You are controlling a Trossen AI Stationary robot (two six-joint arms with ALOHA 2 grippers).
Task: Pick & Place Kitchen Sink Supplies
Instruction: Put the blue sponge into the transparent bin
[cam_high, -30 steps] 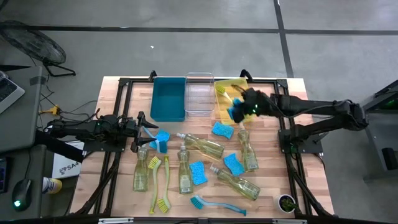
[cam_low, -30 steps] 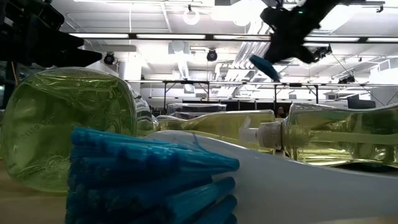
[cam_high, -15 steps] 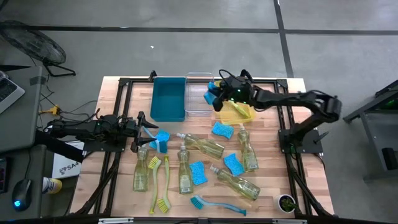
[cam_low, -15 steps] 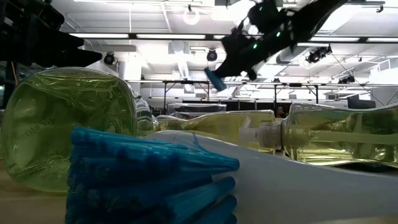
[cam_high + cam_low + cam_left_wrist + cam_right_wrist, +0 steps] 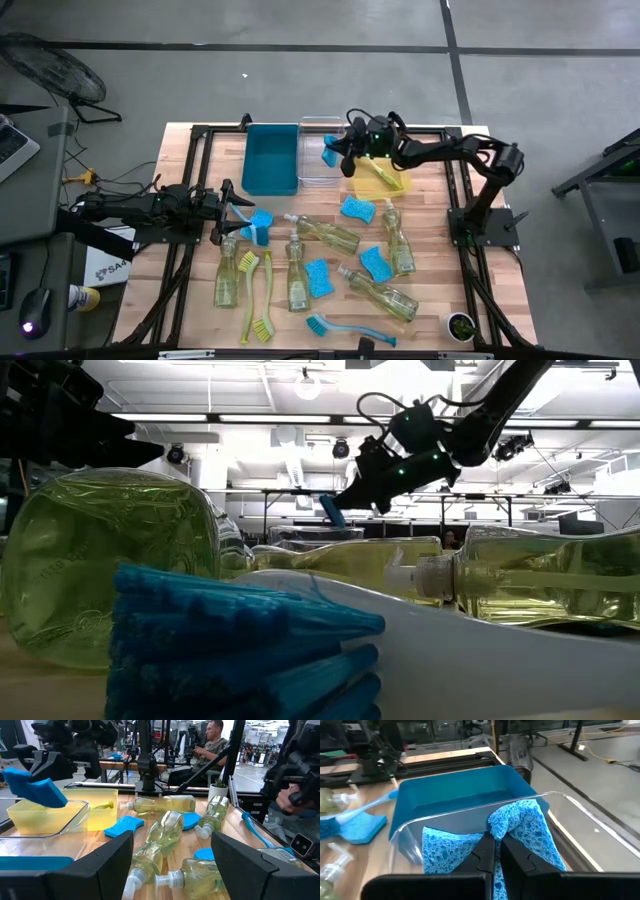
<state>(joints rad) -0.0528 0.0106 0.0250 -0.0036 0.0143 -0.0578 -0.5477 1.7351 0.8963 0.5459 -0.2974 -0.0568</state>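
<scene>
My right gripper is shut on a bright blue sponge and holds it in the air over the clear bin, between the teal bin and the yellow bin. The low view shows the sponge hanging off the gripper. Several more sponges, soap bottles and dish brushes lie flat on the table. At the table's left side my left gripper waits open with nothing between its fingers. My right gripper pinches the sponge's middle between its two fingers, and the sponge buckles into a lobe on either side of them. The fingers come from the table's right, slanting a little down. The sponge is lifted clear above the clear bin.
A yellow-green brush lies in the yellow bin. Loose sponges and bottles crowd the table's middle. A blue brush lies by the near edge. Black frame rails run along both sides.
My right gripper has carried the sponge from above the yellow bin toward the table's left and downward, and now stands over the clear bin. Its wrist has rolled and tipped forward on the way. It stays shut on the sponge.
</scene>
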